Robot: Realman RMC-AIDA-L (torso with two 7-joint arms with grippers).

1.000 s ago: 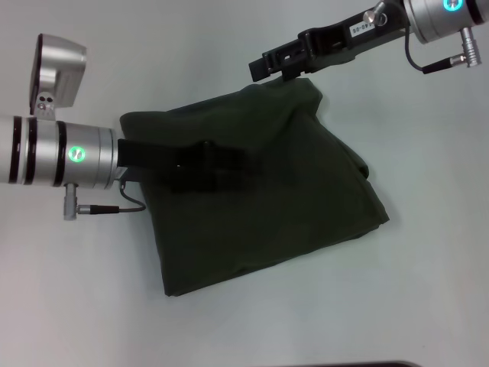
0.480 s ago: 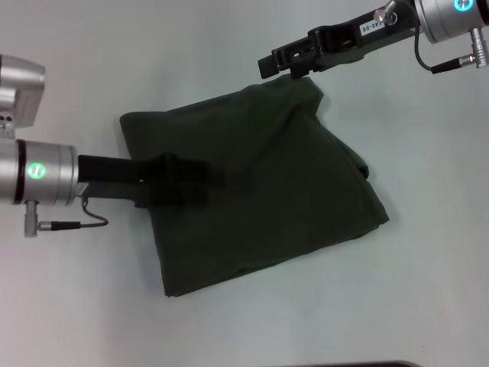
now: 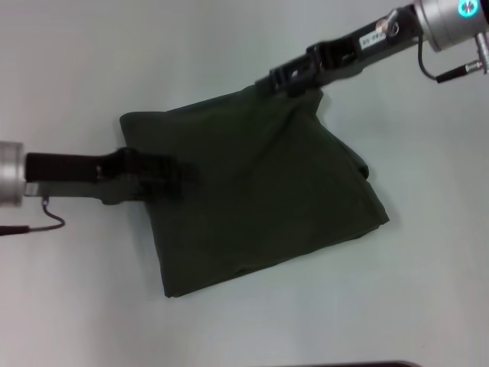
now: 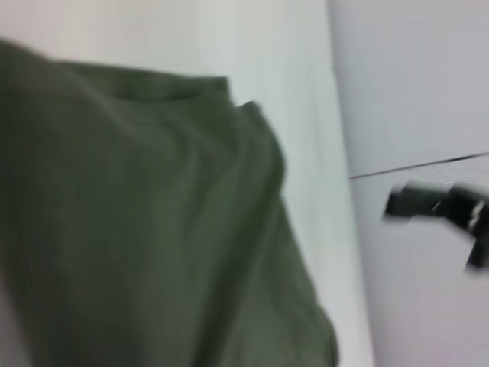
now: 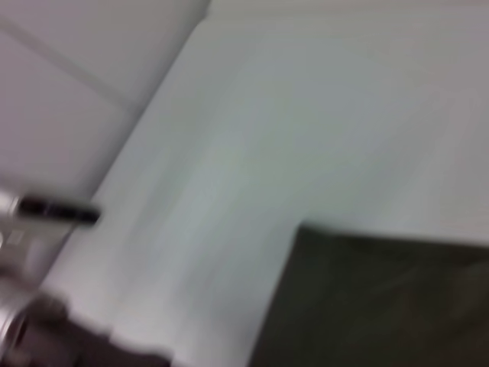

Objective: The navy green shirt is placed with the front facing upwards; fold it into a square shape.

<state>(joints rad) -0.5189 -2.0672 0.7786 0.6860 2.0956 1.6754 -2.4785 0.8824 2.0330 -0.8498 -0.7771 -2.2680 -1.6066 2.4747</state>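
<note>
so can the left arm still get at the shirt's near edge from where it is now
Probably yes. The left gripper hangs over the left side of the navy green shirt, and nothing lies on the table between it and the near edge. The right gripper is at the far corner, out of the way.

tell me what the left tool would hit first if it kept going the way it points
The left tool points across the folded shirt toward the robot's right, already over its left edge. Going straight on, it would likely meet only shirt fabric, then bare table. Its height above the cloth is unclear.
</note>
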